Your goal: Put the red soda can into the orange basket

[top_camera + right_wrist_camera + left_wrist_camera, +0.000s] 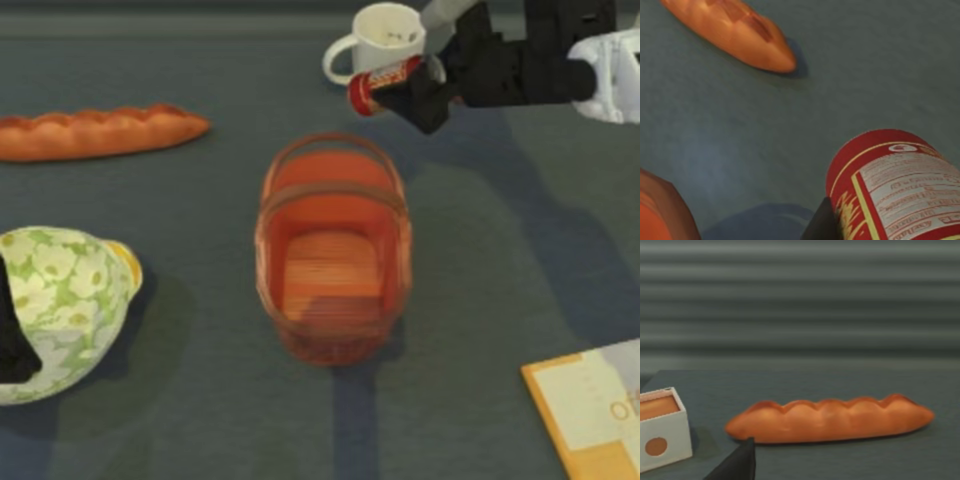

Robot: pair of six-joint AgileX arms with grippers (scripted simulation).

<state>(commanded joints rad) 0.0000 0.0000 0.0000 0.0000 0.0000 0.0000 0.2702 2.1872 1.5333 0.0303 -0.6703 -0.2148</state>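
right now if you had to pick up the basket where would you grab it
I'd take the orange basket by one of its two thin arched handles, coming straight down from above. The handles curve over the open top and look slim enough for fingers to close around, while the woven body looks too wide. The right gripper is busy holding the red soda can.

Red soda can — white label, orange basket — slatted floor

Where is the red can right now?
In the top view the red can is near the top, just right of centre, held lying sideways by the right pincer, just beside the white mug and past the orange basket.
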